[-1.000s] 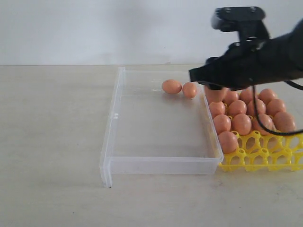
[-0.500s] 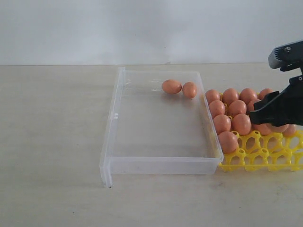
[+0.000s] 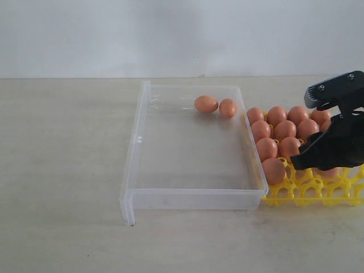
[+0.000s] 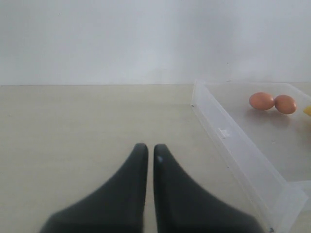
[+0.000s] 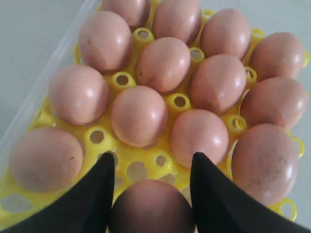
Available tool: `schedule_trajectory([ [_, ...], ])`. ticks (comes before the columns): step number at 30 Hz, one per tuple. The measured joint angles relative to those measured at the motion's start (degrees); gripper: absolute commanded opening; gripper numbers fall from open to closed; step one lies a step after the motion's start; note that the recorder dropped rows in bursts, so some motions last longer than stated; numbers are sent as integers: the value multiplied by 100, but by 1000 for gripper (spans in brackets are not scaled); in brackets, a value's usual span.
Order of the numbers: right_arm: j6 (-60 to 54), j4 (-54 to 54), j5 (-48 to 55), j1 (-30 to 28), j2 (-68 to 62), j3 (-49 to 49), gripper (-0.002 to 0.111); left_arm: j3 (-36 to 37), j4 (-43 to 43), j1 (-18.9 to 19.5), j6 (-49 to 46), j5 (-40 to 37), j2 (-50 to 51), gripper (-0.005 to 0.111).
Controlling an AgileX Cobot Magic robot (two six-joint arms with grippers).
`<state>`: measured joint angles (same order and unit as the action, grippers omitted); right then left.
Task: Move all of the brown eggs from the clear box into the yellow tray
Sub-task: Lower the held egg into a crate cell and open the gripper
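Two brown eggs lie side by side at the far end of the clear box. The yellow tray stands against the box's right side, with several brown eggs in its cells. My right gripper hovers low over the tray's front rows. In the right wrist view its jaws are shut on a brown egg above an empty cell. My left gripper is shut and empty over bare table, left of the box; it is out of the exterior view.
A plain white wall rises behind the beige table. The tray's front row has empty cells. The clear box's left wall stands ahead and to the right of the left gripper.
The right arm swung from above the tray's far left corner out to the right, then dropped lower over the tray's front cells with the egg. The two eggs in the box stayed put.
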<state>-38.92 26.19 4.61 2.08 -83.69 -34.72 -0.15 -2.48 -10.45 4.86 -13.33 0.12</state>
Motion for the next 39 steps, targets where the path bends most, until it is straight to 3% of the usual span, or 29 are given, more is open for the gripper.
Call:
schedule_trajectory([
  [8, 202, 0, -342, 21, -49, 0, 0, 0, 0, 0, 0, 0, 0, 4],
  [16, 265, 0, -678, 532, -49, 0, 0, 0, 0, 0, 0, 0, 0, 4],
  [39, 648, 0, -1214, 591, -747, 0, 0, 0, 0, 0, 0, 0, 0, 4],
])
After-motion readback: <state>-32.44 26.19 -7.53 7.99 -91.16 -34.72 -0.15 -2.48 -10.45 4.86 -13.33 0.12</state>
